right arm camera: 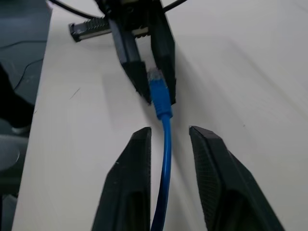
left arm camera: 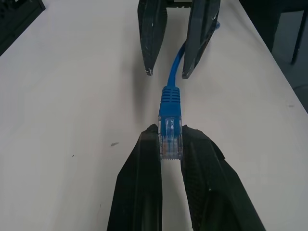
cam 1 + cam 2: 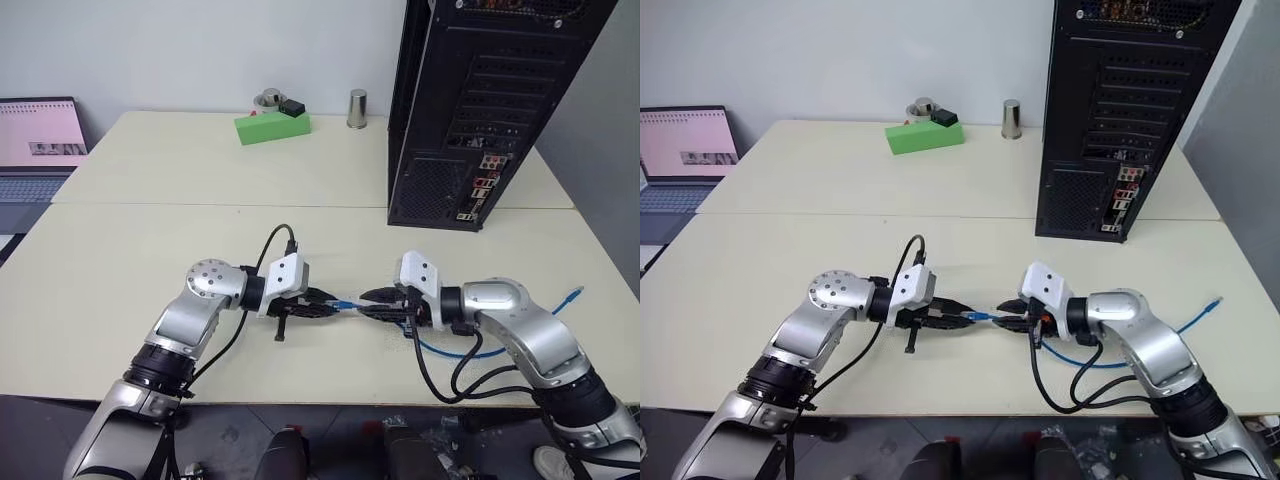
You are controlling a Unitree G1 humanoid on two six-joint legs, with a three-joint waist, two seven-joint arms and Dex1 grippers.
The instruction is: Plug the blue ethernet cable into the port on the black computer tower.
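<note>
A pale cream tabletop [image 3: 150,190] spans the scene. At its far right stands the black computer tower [image 3: 470,110], upright with its rear face turned toward the near side: slot covers above, a perforated vent grille at lower left, and small coloured connectors at lower right. At the far left edge an open laptop [image 3: 35,140] shows a pinkish screen. Along the far side, left of the tower, lie a green block [image 3: 272,127] with a small black item on top, a round metallic object just behind it, and a small metal cylinder [image 3: 357,108] to the right.

Both arms reach in over the near part of the tabletop, the grippers pointing at each other close together. The left gripper [image 3: 325,307] is clamped on the clear plug at the tip of the blue ethernet cable [image 2: 170,115], its fingers [image 2: 139,183] pressing the plug from both sides. The right gripper [image 3: 372,303] stands partly apart, its fingers [image 1: 127,187] flanking the cord without touching it. From there the cable runs right beneath the right arm in a loop on the tabletop, and its other end [image 3: 572,296] lies near the right edge, well short of the tower.
</note>
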